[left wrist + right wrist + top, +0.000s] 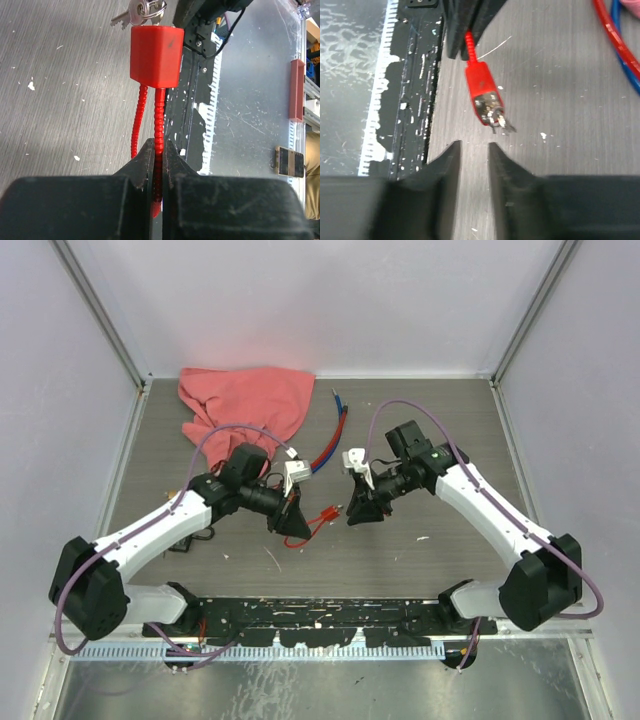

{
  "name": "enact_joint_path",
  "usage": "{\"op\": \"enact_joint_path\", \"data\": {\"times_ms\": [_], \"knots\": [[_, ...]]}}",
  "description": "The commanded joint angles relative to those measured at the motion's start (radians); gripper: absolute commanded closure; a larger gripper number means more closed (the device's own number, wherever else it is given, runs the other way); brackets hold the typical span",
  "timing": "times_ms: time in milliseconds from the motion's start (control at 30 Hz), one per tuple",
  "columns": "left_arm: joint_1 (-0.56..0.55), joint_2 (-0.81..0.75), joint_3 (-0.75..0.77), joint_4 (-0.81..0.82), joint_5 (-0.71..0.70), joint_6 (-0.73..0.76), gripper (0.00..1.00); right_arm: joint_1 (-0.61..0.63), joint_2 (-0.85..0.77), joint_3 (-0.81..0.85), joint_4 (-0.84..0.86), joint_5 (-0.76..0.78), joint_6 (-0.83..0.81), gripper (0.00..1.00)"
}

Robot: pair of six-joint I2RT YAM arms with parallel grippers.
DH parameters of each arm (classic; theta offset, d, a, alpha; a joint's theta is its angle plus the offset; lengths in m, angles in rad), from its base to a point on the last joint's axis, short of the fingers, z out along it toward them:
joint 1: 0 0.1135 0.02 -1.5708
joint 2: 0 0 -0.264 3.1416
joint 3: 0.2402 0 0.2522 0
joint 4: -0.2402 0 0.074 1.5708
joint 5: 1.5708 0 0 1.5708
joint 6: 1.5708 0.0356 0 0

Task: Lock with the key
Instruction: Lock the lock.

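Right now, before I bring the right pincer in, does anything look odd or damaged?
Nothing serious. The black strip along the near edge is badly chipped, white flecks litter the table, and a crumpled pink cloth and loose red and blue cables lie at the back. The lock itself looks intact.

My grey wood-grain table (440, 440) carries a pink cloth (245, 400) at eleven o'clock and red and blue cables (333, 445) near twelve.

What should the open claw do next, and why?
Probably the right claw should ease forward until the keys sit between its jaws, then close. The left claw pinches the red cable of the lock; the keys stick out of the lock, just ahead of the open right claw.
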Motion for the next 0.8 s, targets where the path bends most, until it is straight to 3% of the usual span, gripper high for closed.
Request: {"op": "enact_joint_path", "data": {"times_ms": [0, 100, 167, 367, 633, 767], "knots": [[0.003, -0.060, -0.001, 0.055, 0.071, 0.027, 1.00, -0.025, -0.096, 0.009, 0.082, -0.005, 0.005, 0.57], [0.002, -0.056, 0.020, 0.006, 0.086, 0.051, 1.00, -0.029, -0.162, -0.020, 0.092, -0.044, -0.125, 0.41], [0.002, -0.054, 0.031, -0.003, 0.097, 0.055, 1.00, -0.029, -0.171, -0.017, 0.081, -0.087, -0.178, 0.41], [0.002, -0.049, 0.053, -0.009, 0.117, 0.055, 1.00, -0.024, -0.137, 0.000, 0.115, -0.144, -0.172, 0.56], [0.001, -0.054, 0.048, -0.001, 0.135, 0.045, 1.00, 0.007, -0.119, -0.011, 0.161, -0.104, -0.147, 0.66], [0.000, -0.050, 0.050, 0.003, 0.139, 0.042, 1.00, 0.022, -0.113, -0.014, 0.161, -0.104, -0.145, 0.77]]}}
